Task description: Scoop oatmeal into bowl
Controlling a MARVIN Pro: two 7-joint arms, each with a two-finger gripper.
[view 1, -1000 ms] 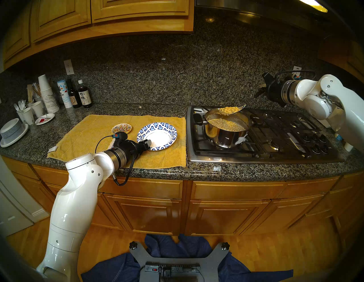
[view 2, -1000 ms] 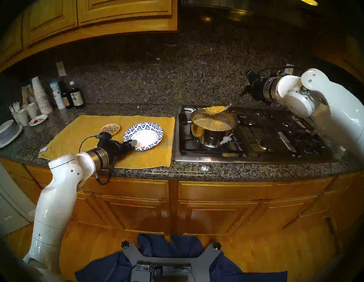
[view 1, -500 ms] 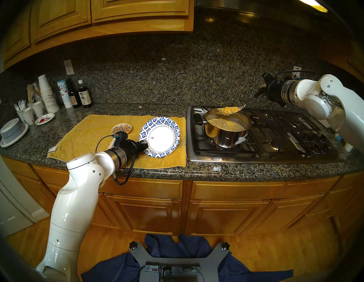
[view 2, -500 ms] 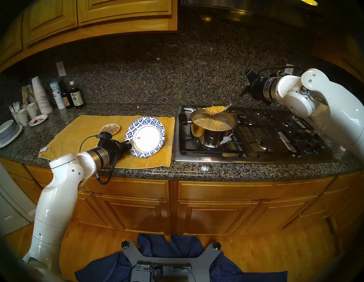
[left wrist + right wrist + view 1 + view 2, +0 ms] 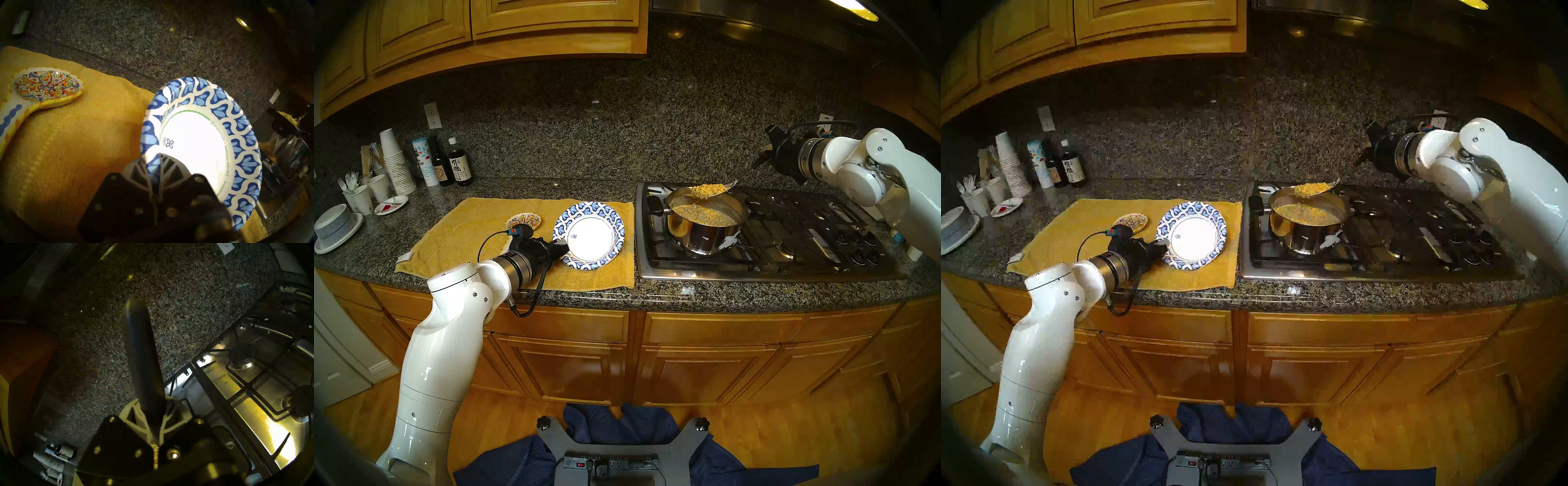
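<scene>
Jaws of the left gripper [image 5: 153, 171] clenched on the bowl [image 5: 589, 235] rim at 7 o'clock, tipping it, probably to face the pot [image 5: 704, 224]. Right gripper [image 5: 153, 421] jaws clamp the spoon [image 5: 712, 190], held level over the pot so the oatmeal [image 5: 704, 190] stays put. Bowl has none yet; yellow towel [image 5: 466, 230] underneath.

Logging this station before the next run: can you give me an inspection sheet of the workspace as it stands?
Surface: granite counter, yellow towel, gas cooktop.
Job's things: bowl tilted on edge over the towel; oatmeal in steel pot, more heaped on spoon above it.
Clutter: spoon rest, paper cups, bottles, stacked bowls.
Grippers: left gripper shut on bowl rim; right gripper shut on spoon handle.
Cables: wrist cable looping off the counter edge.
Surroundings: wooden cabinets, blue cloth on floor.
</scene>
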